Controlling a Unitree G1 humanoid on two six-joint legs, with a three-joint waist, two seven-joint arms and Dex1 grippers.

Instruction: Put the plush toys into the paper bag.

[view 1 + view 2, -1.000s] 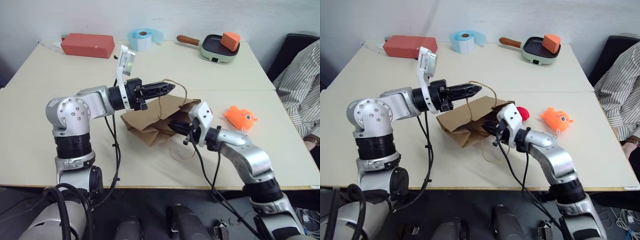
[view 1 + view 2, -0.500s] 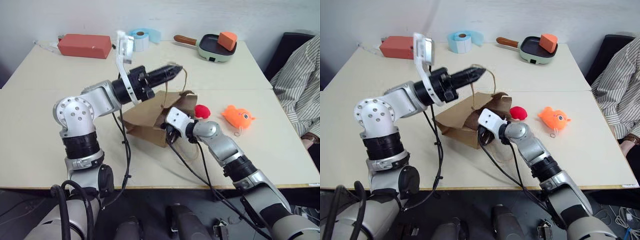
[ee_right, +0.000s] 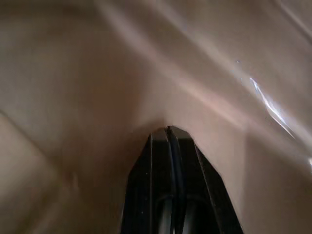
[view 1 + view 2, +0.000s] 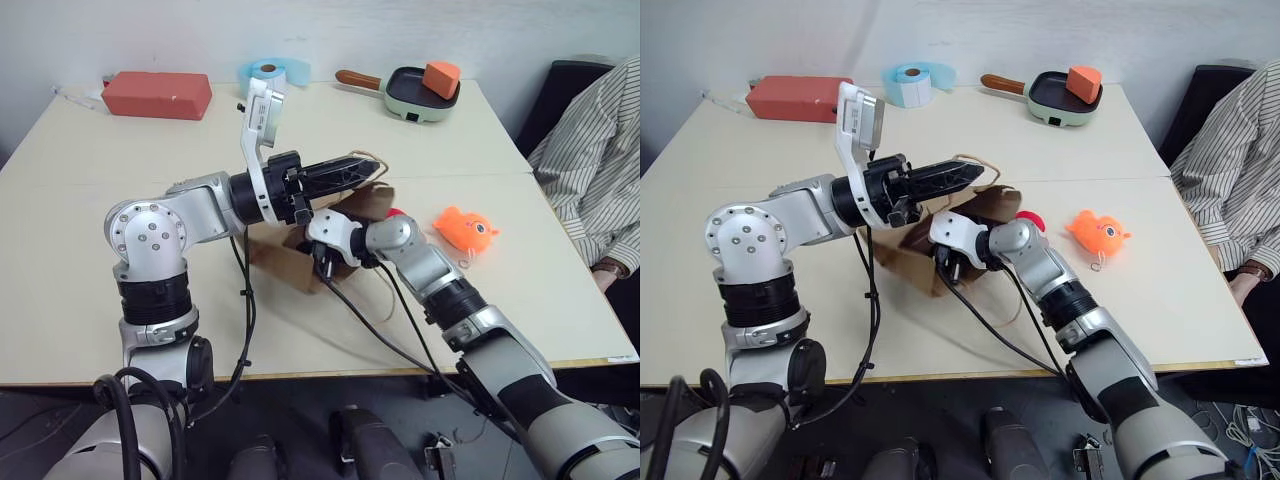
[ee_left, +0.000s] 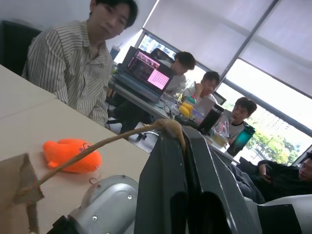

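Observation:
The brown paper bag point(image 4: 283, 265) lies on its side at mid-table, mouth toward the right. My left gripper point(image 4: 372, 163) is shut on its tan cord handle point(image 5: 168, 127), holding the upper lip up. Past that lip my right forearm point(image 4: 400, 245) reaches in; the right gripper point(image 3: 168, 130) is inside, its fingers shut with nothing between them, tips against brown paper. The red plush toy point(image 4: 1030, 218) peeks out on the table just behind the bag's mouth. The orange fish plush point(image 4: 464, 227) lies further right, clear of both grippers.
At the table's far edge stand a red box point(image 4: 157, 93), a blue tape roll point(image 4: 266, 72) and a green pan point(image 4: 423, 92) holding an orange block point(image 4: 440, 77). A person in a striped shirt point(image 4: 590, 160) sits at the right edge. Cables trail off both arms.
My right arm has swung left and pushed its gripper deep into the bag's mouth. The left gripper has kept hold of the handle, lifting it slightly. The camera has shifted.

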